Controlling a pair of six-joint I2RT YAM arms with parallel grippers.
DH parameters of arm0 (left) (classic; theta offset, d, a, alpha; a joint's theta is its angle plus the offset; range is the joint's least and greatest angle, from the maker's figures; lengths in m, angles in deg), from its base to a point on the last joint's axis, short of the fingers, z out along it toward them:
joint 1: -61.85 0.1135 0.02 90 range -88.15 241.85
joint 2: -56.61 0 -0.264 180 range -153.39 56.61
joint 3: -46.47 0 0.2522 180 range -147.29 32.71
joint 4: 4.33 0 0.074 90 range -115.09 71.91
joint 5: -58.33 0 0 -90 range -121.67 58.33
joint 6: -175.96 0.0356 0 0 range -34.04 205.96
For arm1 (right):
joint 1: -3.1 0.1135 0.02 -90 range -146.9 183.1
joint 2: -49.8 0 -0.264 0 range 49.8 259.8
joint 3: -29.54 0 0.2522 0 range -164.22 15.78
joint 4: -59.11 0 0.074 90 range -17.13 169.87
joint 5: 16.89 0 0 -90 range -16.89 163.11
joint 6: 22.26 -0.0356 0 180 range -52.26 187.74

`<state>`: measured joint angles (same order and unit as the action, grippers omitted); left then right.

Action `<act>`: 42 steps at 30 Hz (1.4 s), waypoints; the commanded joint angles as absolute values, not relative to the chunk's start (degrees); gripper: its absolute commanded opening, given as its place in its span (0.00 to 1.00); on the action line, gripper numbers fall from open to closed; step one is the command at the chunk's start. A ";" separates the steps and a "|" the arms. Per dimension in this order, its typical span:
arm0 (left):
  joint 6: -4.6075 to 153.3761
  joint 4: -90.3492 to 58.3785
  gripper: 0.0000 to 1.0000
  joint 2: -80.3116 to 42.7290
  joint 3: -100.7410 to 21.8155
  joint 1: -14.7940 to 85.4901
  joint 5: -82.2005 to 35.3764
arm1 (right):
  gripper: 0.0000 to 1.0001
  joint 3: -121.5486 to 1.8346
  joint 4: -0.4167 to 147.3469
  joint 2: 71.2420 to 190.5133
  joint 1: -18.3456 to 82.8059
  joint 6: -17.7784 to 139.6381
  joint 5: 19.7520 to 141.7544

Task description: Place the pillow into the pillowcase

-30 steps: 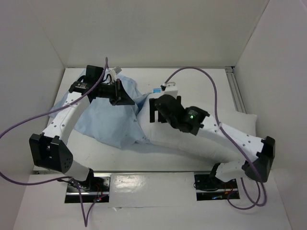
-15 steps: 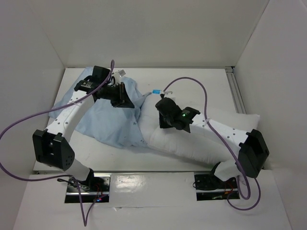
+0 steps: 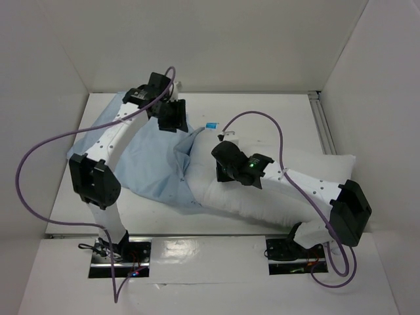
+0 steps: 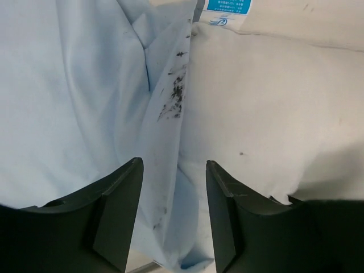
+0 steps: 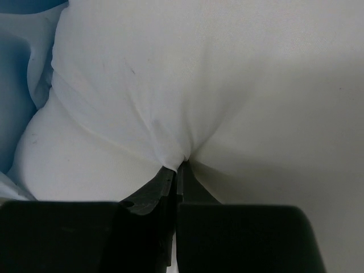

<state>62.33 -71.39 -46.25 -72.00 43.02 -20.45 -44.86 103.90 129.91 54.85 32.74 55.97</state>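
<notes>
The white pillow [image 3: 275, 200] lies across the right half of the table, its small blue tag [image 3: 210, 125] at the far left end. Its left end lies against the mouth of the light blue pillowcase [image 3: 141, 164], which is spread out wrinkled on the left. My right gripper [image 3: 221, 168] is shut on a pinch of pillow [image 5: 199, 68] cloth near that end; the fabric bunches at the closed fingertips of the right gripper [image 5: 178, 166]. My left gripper [image 4: 173, 165] is open above the pillowcase [image 4: 74, 85] edge, where it meets the pillow [image 4: 273, 96], holding nothing.
White walls enclose the table on the left, back and right. A metal rail [image 3: 321, 125] runs along the right side. Purple cables loop from both arms, one over the pillow [image 3: 262, 115]. Both arm bases sit at the near edge.
The left gripper has let go of the pillowcase, opened and swung toward the back. The right gripper has shut on the pillow's cloth.
</notes>
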 commanded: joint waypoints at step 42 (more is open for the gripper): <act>51.51 -54.64 0.00 -49.30 -80.06 36.63 6.84 | 0.00 -59.97 116.90 129.60 63.40 25.23 37.18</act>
